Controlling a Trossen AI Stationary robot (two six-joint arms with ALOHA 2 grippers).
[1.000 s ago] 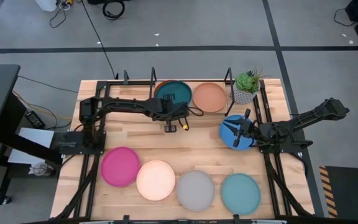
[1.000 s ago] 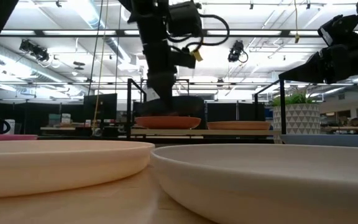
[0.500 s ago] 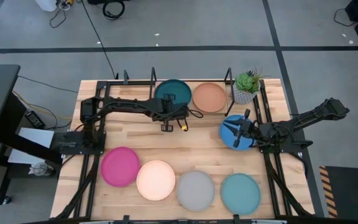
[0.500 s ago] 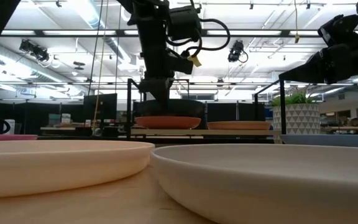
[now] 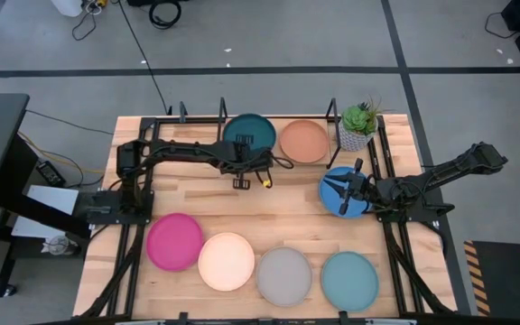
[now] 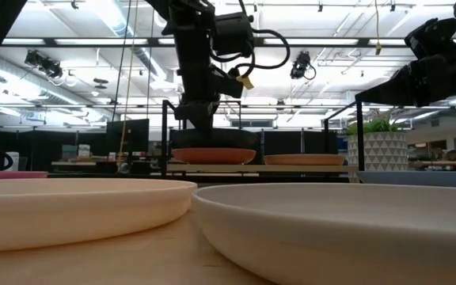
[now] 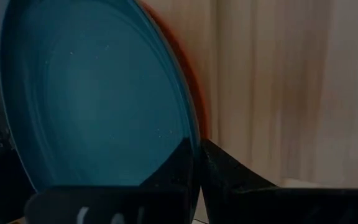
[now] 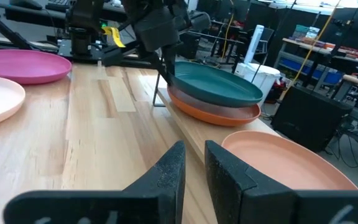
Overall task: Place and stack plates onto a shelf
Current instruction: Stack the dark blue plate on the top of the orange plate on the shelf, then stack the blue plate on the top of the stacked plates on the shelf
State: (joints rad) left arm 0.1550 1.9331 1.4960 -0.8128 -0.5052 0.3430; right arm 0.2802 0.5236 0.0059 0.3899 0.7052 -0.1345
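Note:
On the shelf [image 5: 222, 116] at the table's far edge, the dark teal plate [image 5: 249, 133] lies over the orange plate [image 8: 210, 109], which rests on the wooden board [image 8: 185, 132]. The tan plate [image 5: 303, 140] sits beside them on the same board. My left gripper [image 7: 197, 155] is shut on the teal plate at its near side. My right gripper [image 5: 339, 188] hangs above the blue plate [image 5: 332, 202], which lies flat on the table. Its fingers [image 8: 178, 167] are a narrow gap apart and touch nothing. My left gripper pinches the dark teal plate's rim [image 7: 194, 134] on the side toward the table's near edge, one finger on the inner face and one outside the rim. The fingers come from above, slanting toward the far edge. The plate lies nearly level over the orange plate [image 7: 190, 87].
Four plates lie in a row along the near edge: magenta [image 5: 174, 241], cream [image 5: 227, 261], grey [image 5: 283, 275] and light teal [image 5: 349, 280]. A potted plant [image 5: 357, 125] stands at the shelf's right end. Bare wood shows between the shelf and the row.
My left gripper has moved a little toward the far-left, staying shut on the teal plate. The plate has slid leftward over the orange plate, whose left edge no longer shows from above.

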